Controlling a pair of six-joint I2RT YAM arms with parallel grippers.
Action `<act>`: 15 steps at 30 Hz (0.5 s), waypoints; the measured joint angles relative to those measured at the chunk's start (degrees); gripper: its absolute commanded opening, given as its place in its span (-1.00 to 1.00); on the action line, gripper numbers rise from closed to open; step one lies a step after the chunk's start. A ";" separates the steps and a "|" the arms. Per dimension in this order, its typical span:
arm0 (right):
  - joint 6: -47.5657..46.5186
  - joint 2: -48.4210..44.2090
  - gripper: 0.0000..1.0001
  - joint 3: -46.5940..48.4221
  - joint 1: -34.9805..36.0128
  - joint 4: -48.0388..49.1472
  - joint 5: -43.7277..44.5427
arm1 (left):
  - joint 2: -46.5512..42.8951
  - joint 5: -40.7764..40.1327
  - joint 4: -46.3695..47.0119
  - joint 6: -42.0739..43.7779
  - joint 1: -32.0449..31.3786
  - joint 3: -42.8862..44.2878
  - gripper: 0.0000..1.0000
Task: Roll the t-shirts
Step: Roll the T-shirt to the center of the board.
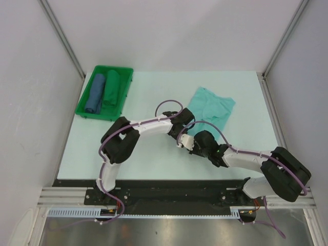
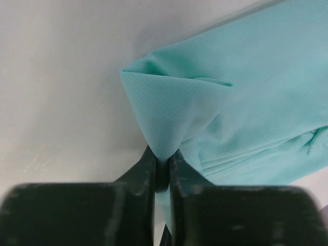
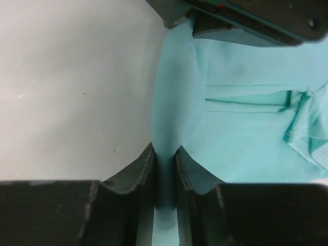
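- Turquoise t-shirt [image 1: 214, 106] lies crumpled on the table [image 1: 154, 89].
- Left gripper [image 1: 188, 120] and right gripper [image 1: 182, 140] crowd its near-left edge.
- Green tray [image 1: 97, 116], far left, holds blue roll [image 1: 95, 94] beside dark green roll [image 1: 111, 88].

Probably a robotics lab (a closed-in cell): white panel walls [image 1: 169, 31], aluminium mounting rail [image 1: 66, 196].

No text, label, brand, number or sign can be read anywhere, neither on the turquoise t-shirt [image 1: 211, 108] nor on the green tray [image 1: 95, 117].
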 measured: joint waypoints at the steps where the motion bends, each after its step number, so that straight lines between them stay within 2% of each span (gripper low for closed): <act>1: 0.22 -0.20 -0.60 0.02 -0.61 -0.39 -1.11 | -0.31 0.37 1.03 0.39 0.15 -0.76 -0.20; 2: 0.39 -0.44 -0.60 0.07 -1.22 -0.74 -2.25 | -0.68 0.63 1.73 1.14 0.31 -1.49 -0.05; 3: 0.79 -0.74 -0.63 0.37 -2.32 -1.64 -4.20 | -1.31 0.87 3.19 1.64 0.48 -2.80 0.19; 5: 1.53 -1.11 -0.64 1.68 -5.51 -4.17 -8.76 | -3.54 1.33 8.20 2.71 0.92 -6.60 0.42; 6: 2.03 -1.14 -0.64 2.75 -7.74 -5.90 -11.98 | -5.46 1.38 10.86 3.34 1.22 -9.29 0.61; 9: 3.10 -1.03 -0.65 5.25 -13.09 -9.88 -19.47 | -9.66 1.29 15.56 5.53 2.16 -14.97 0.82; 15: 4.11 5.27 -0.67 12.63 -22.80 -18.69 -36.24 | -16.85 -0.46 24.50 9.70 3.58 -22.73 0.81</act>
